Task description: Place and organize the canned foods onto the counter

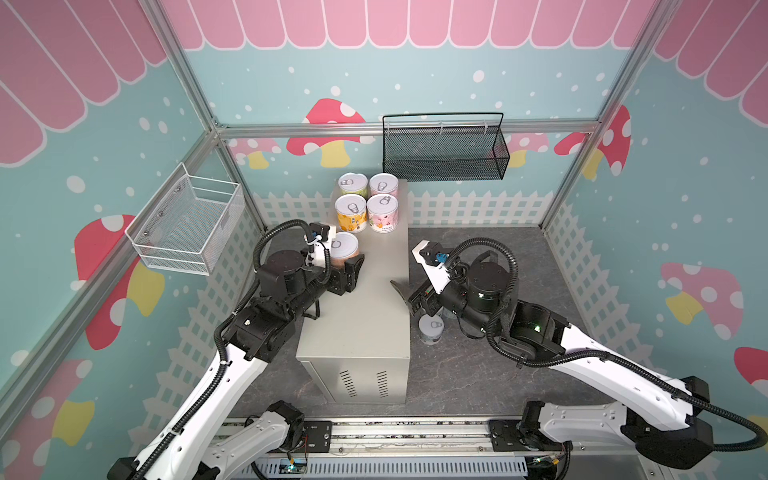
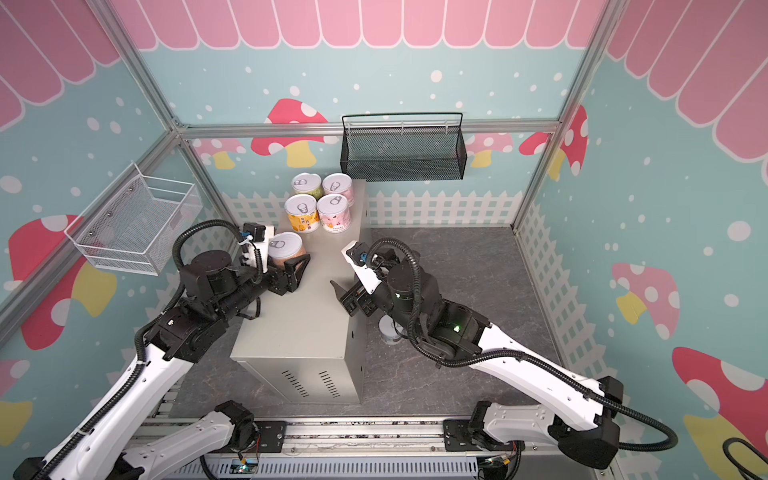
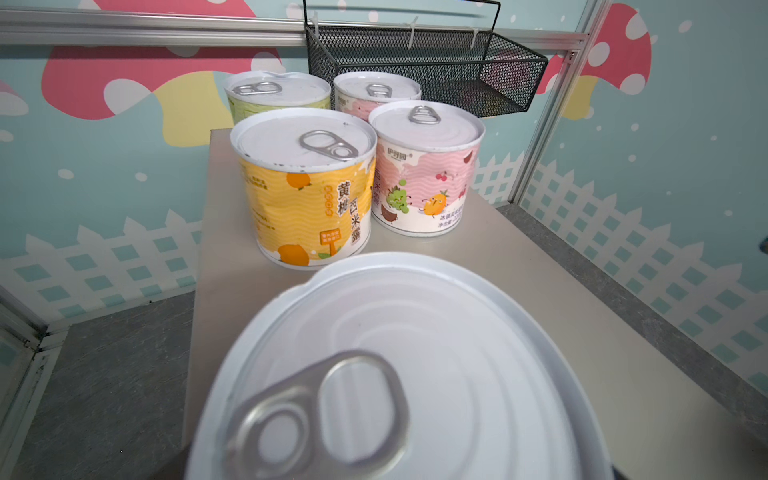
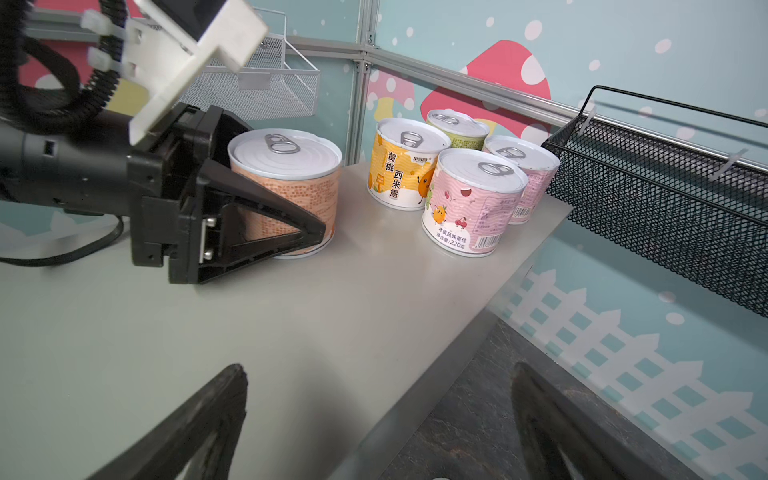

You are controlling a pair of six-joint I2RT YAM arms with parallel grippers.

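As I see it, left claw (image 1: 340,266): clamped on the orange can (image 4: 286,187) (upright on the desk (image 1: 365,316)).
Slot: can sits just below the yellow can (image 1: 351,212), mid-frame in a top view.
Right claw (image 4: 380,374): spread wide, empty.

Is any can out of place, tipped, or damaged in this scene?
One light blue can stands on the dark floor beside the counter, with another behind it, partly hidden under the right arm. The four cans at the far end and the orange can in the left gripper stand upright on the counter. Nothing looks spilled, but the rims of the orange and green cans look dented.
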